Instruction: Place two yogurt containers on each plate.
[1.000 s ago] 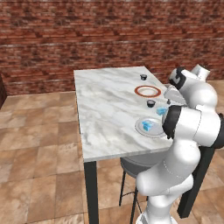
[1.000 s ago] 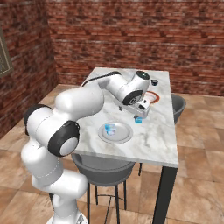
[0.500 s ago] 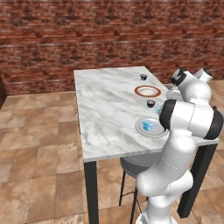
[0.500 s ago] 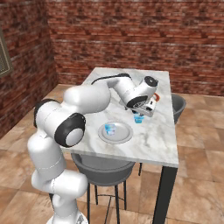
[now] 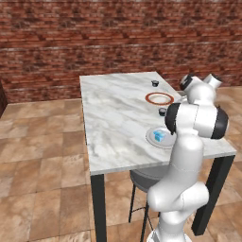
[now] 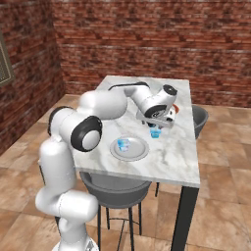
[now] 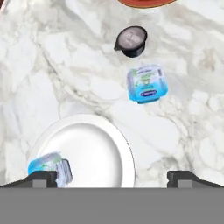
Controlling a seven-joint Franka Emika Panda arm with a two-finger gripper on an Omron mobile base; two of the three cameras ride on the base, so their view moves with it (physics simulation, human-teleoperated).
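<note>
Your gripper [image 7: 112,175] is spread wide and empty; one blue yogurt cup [image 7: 145,83] lies ahead, another [image 7: 50,168] beside its left fingertip [image 7: 43,177] on the grey plate [image 7: 94,151]

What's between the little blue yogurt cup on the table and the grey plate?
Nothing: in the hand view, only bare marble separates the light blue yogurt cup from the pale grey plate.

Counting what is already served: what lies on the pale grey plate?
One light blue yogurt cup lies on the pale grey plate, near its rim. The gripper's fingertip covers part of the cup.
</note>
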